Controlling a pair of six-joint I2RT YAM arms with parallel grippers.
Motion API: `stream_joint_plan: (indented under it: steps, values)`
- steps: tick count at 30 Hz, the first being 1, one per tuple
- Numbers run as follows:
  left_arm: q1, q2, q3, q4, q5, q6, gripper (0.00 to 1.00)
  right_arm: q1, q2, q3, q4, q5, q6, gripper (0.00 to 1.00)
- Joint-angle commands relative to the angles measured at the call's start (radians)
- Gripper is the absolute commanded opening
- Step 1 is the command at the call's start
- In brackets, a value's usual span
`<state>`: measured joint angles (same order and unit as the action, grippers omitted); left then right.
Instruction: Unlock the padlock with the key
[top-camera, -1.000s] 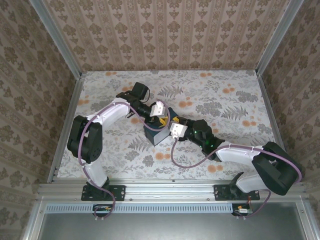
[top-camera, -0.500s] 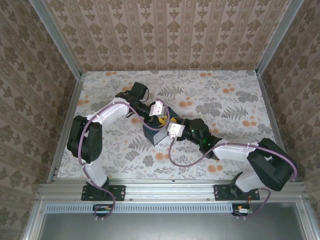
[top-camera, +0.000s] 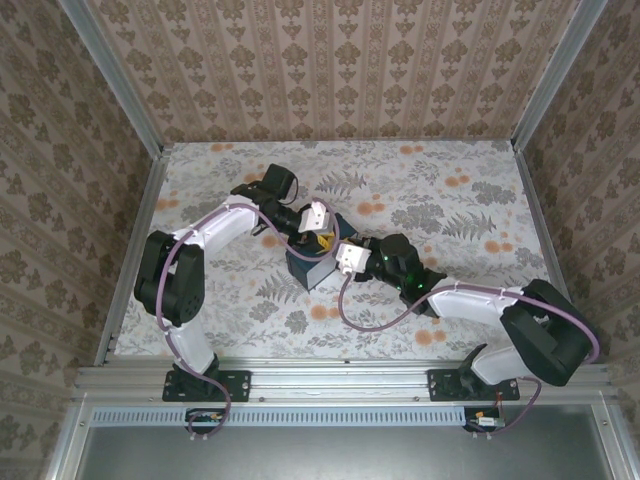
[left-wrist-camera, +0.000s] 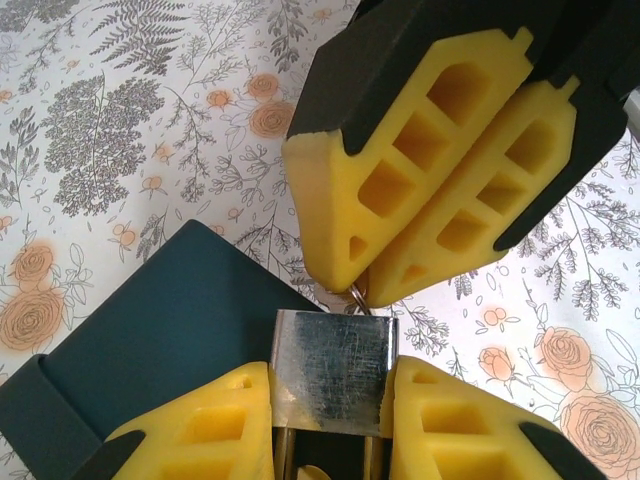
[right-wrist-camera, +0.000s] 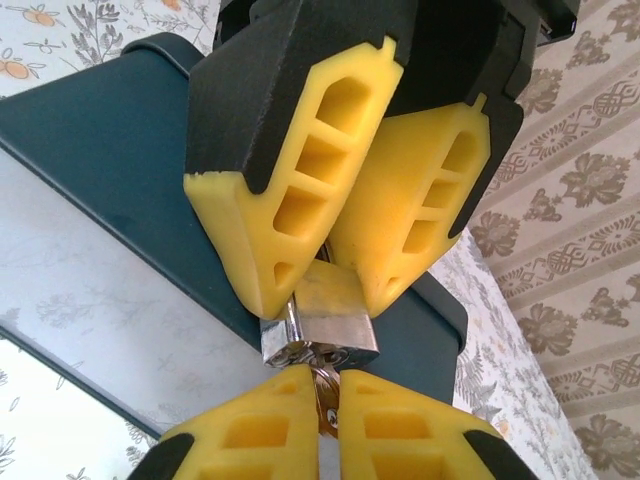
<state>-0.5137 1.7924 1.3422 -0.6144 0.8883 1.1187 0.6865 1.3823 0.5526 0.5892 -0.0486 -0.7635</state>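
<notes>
On the right wrist feed my right claw is nearest. Its yellow pads are pinched almost together on the key, which shows as a thin brownish sliver in the slit between them. Just ahead of those tips, touching the key, is the padlock, with its underside turned toward this claw. I cannot tell whether the key is seated in the lock. Just past it, my left claw comes in from the opposite side. Its pads stand partly apart and are clamped on the two flanks of the lock's metal body, which fills the gap. Behind both claws is the dark blue box, resting on the flower-printed table.
</notes>
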Motion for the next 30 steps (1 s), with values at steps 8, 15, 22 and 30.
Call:
stream_joint_plan:
  steps: [8,15,22,30]
  values:
    - [-0.001,0.009,0.005,-0.041,0.049,0.022,0.12,-0.085,-0.054,0.116,-0.270,-0.158,0.246,0.02]
    - [-0.008,0.002,0.002,-0.038,0.062,0.021,0.12,-0.138,-0.021,0.215,-0.428,-0.304,0.533,0.00]
    - [-0.016,0.007,0.003,-0.028,0.066,0.016,0.12,-0.157,-0.011,0.256,-0.509,-0.401,0.768,0.00]
    - [-0.014,-0.005,-0.015,-0.003,0.075,0.005,0.12,-0.157,-0.021,0.224,-0.498,-0.392,0.853,0.00]
